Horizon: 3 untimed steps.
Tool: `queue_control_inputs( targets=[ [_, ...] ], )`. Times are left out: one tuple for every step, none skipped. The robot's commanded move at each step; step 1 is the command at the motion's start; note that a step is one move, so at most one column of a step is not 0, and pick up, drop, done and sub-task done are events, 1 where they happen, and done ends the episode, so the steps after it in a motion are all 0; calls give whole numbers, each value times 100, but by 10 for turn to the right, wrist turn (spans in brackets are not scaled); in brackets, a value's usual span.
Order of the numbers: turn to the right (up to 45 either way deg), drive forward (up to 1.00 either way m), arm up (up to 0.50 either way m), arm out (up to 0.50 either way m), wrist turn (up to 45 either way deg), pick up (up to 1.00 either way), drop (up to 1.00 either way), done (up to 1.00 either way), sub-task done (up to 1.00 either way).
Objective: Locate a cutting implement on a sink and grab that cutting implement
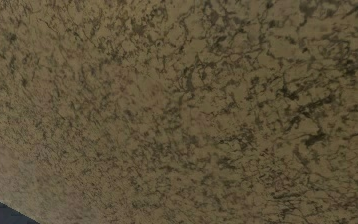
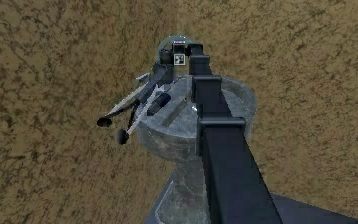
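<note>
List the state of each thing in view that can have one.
Pedestal sink: upright, grey basin on its pedestal.
Arm: reaching out over the basin.
Pincer: tilted out past the basin's rim, with bare speckled surface behind its fingertips; holds nothing.
Dark item: lying on the basin; too small to name.

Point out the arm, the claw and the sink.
arm [image 2: 224,155]: arm side view, middle of the bar.
claw [image 2: 112,129]: arm side view, between its fingertips.
sink [image 2: 243,100]: arm side view, basin's right rim.
</note>
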Motion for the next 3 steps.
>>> queue_control_inputs(
  targets=[
    [0, 0, 0, 0, 450, 0, 0, 0, 0],
    [0, 0, 0, 0, 450, 0, 0, 0, 0],
    [0, 0, 0, 0, 150, 0, 0, 0, 0]
  ],
)
